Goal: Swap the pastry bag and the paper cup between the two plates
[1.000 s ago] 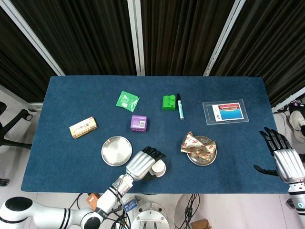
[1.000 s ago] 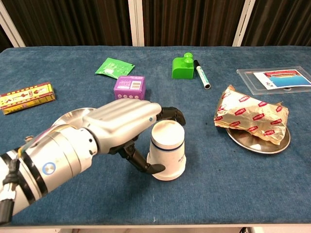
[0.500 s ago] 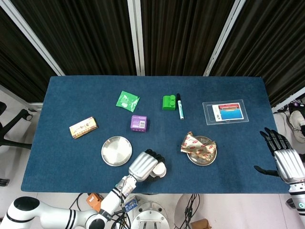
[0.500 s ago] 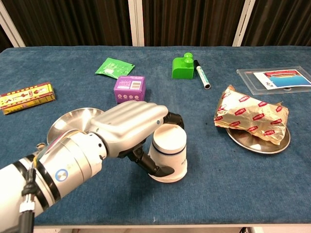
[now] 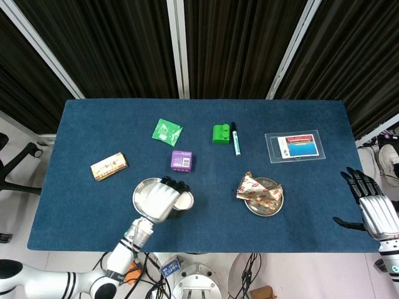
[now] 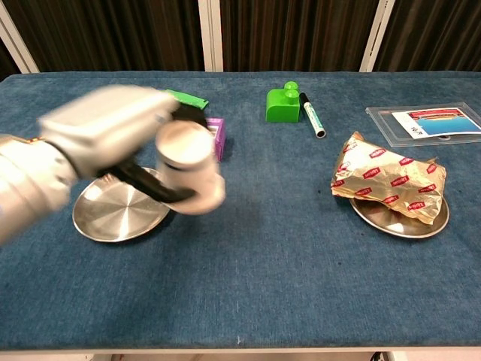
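My left hand [image 5: 161,200] [image 6: 113,135] grips the white paper cup [image 6: 188,167] [image 5: 184,200], lifted off the table and blurred by motion, at the right edge of the empty steel plate [image 5: 144,192] [image 6: 113,214]. The red-and-white pastry bag [image 5: 259,191] [image 6: 389,179] lies on the other steel plate [image 5: 267,207] [image 6: 398,219] to the right. My right hand [image 5: 373,205] hangs open past the table's right edge, away from everything.
A purple box [image 5: 181,160], green packet [image 5: 166,131], green block [image 5: 221,133] and marker [image 5: 235,138] lie behind the plates. A yellow snack box [image 5: 109,166] sits at the left, a clear card case [image 5: 294,147] at the right.
My left hand has lifted the cup from the table's front middle and swung it left to the edge of the empty plate. The right hand has stayed still.
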`<action>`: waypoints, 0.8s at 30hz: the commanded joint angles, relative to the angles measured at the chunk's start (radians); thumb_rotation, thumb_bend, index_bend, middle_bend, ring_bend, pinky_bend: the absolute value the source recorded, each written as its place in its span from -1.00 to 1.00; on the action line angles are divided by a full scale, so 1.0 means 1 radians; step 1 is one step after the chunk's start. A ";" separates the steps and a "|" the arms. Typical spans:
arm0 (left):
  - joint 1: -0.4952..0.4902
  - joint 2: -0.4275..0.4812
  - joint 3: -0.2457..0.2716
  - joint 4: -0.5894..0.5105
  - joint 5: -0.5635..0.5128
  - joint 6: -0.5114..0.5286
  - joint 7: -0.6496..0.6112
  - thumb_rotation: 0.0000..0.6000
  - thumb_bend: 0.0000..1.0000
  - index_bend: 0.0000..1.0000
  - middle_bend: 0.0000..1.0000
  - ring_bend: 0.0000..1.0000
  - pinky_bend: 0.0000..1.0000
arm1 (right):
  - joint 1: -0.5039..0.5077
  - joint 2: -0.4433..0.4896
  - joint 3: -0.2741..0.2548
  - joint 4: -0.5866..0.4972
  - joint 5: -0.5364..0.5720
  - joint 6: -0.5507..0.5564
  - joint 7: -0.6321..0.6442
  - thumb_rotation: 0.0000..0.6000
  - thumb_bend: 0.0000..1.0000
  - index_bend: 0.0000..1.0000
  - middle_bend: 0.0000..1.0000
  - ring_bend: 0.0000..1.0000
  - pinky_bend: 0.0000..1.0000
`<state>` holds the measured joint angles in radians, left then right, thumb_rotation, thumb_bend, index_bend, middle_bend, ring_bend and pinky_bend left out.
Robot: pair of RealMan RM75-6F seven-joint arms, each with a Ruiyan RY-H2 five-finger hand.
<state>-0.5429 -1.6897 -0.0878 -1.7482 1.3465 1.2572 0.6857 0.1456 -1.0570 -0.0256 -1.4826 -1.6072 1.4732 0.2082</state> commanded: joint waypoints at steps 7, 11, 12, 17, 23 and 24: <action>0.101 0.163 -0.005 0.069 -0.103 0.016 -0.195 1.00 -0.28 0.18 0.17 -0.09 -0.22 | -0.002 -0.006 0.002 -0.013 -0.004 -0.011 -0.033 0.85 -0.68 -1.00 -1.00 -1.00 -0.74; 0.094 0.140 0.007 0.097 -0.087 -0.012 -0.229 1.00 -0.29 0.18 0.17 -0.09 -0.22 | 0.001 -0.010 0.004 -0.017 0.000 -0.025 -0.044 0.85 -0.68 -1.00 -1.00 -1.00 -0.74; 0.091 0.132 0.008 0.102 -0.084 -0.017 -0.231 1.00 -0.29 0.18 0.17 -0.09 -0.22 | 0.001 -0.011 0.005 -0.017 0.000 -0.027 -0.046 0.85 -0.68 -1.00 -1.00 -1.00 -0.74; 0.076 0.086 0.011 0.125 -0.064 -0.033 -0.232 1.00 -0.30 0.18 0.17 -0.09 -0.22 | 0.003 -0.012 0.008 -0.016 0.005 -0.035 -0.048 0.85 -0.68 -1.00 -1.00 -1.00 -0.74; 0.070 0.060 0.010 0.139 -0.065 -0.042 -0.230 1.00 -0.42 0.15 0.12 -0.12 -0.22 | 0.005 -0.012 0.011 -0.012 0.005 -0.043 -0.044 0.85 -0.68 -1.00 -1.00 -1.00 -0.74; 0.070 0.061 0.012 0.138 -0.065 -0.046 -0.233 1.00 -0.48 0.10 0.08 -0.13 -0.22 | 0.005 -0.012 0.011 -0.013 0.005 -0.044 -0.043 0.85 -0.68 -1.00 -1.00 -1.00 -0.74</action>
<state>-0.4724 -1.6286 -0.0777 -1.6101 1.2818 1.2142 0.4547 0.1507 -1.0691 -0.0147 -1.4954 -1.6024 1.4291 0.1646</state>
